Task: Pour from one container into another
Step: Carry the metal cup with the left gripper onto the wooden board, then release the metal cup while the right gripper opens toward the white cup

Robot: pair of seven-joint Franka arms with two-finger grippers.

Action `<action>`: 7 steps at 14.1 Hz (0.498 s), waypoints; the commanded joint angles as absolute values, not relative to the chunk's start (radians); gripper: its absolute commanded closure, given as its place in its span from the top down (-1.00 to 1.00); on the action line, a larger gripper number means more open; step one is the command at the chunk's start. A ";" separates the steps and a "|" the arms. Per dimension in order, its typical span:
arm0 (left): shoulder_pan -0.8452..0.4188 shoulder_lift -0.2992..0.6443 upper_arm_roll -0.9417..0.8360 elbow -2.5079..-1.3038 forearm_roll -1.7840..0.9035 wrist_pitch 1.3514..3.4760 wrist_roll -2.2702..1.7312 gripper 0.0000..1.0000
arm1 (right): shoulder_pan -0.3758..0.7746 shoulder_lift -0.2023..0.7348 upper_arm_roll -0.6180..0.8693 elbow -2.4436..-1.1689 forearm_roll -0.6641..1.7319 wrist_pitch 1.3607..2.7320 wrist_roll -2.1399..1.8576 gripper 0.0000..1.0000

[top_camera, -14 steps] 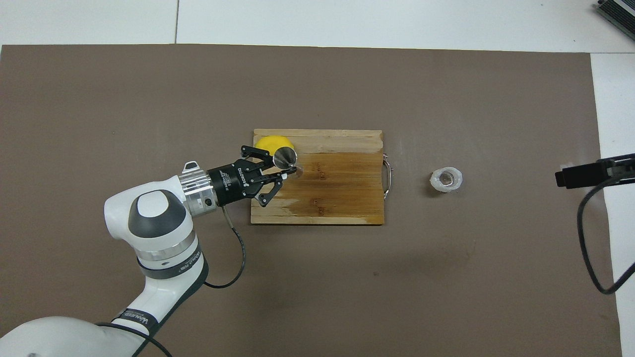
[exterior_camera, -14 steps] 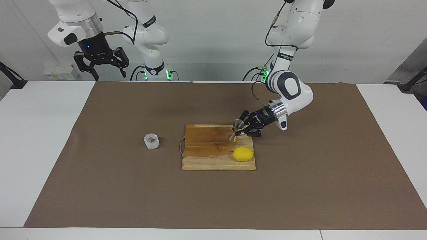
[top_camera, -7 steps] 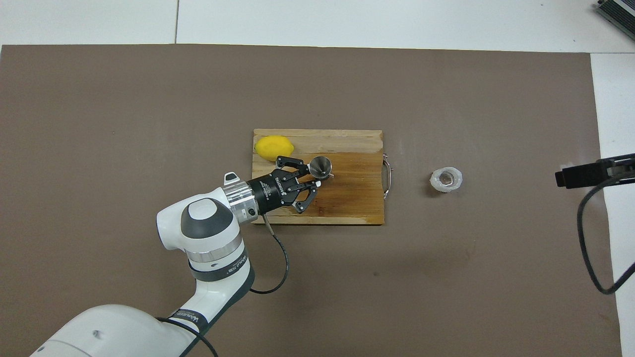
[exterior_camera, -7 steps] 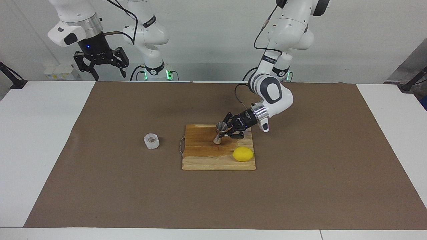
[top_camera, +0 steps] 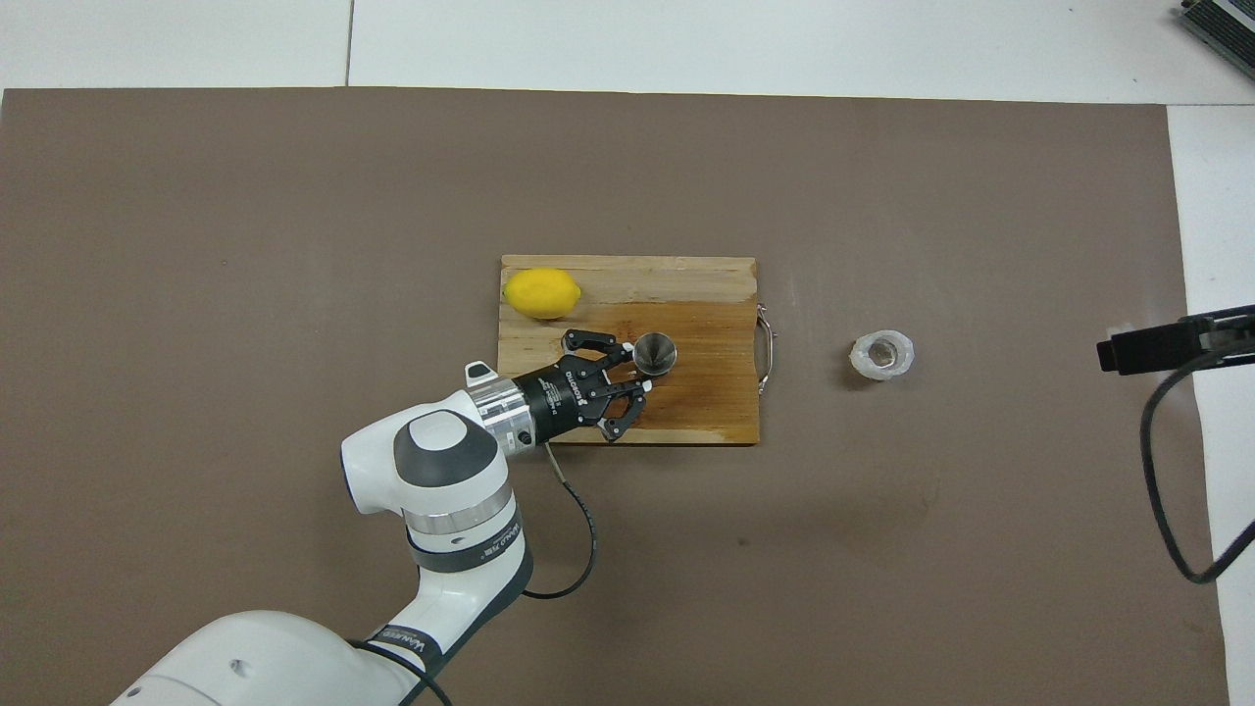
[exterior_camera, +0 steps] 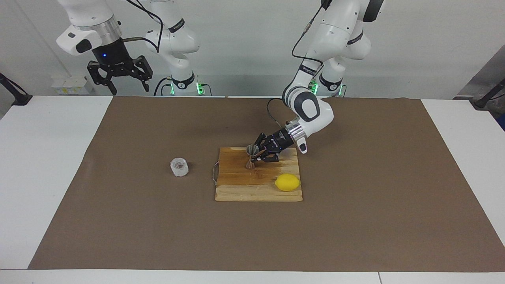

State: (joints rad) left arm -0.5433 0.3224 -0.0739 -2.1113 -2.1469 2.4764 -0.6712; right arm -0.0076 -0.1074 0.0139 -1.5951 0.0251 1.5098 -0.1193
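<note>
a steel jigger point(exterior_camera: 251, 156) is standing upright on a wooden cutting board point(exterior_camera: 244, 185) as the left gripper point(exterior_camera: 258, 154) is reaching in low from the left arm's end of the table, its black fingers point(top_camera: 632, 348) sitting on either side of the jigger's narrow waist. the fingertips are lying close against the waist, but it cannot be told whether they are gripping the jigger or standing just off it. the jigger's base is appearing to rest on the darker, stained part of the board, with its open upper cone facing up just ahead of the fingertips.

a yellow lemon point(exterior_camera: 287, 182) is lying on the same board, farther from the robots than the left gripper and toward the left arm's end, apart from the jigger. a metal handle point(exterior_camera: 214, 172) is sticking out from the board's edge toward the right arm's end. past that handle, well apart from the left gripper on the brown table mat point(exterior_camera: 118, 197), a small whitish crinkled cup point(exterior_camera: 179, 167) is standing upright with its mouth up.

the right arm is waiting, its right gripper point(exterior_camera: 120, 79) hanging high over the table toward the right arm's end, fingers spread wide and holding nothing.
</note>
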 commanded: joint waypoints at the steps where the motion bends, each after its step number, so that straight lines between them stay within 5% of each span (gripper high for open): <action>1: -0.542 0.333 -0.061 -2.095 -2.160 2.488 -0.631 1.00 | -0.017 -0.115 0.012 -1.595 0.041 1.480 -0.104 1.00; 7: -0.447 0.304 -0.057 -2.095 -1.861 2.442 -0.627 1.00 | -0.064 -0.123 0.017 -1.597 0.043 1.474 -0.142 1.00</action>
State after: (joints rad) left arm -0.4831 0.3215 -0.0560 -2.0951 -1.9533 2.4654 -0.6365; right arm -0.0602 -0.1094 0.0085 -1.5951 0.0251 1.4902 -0.1226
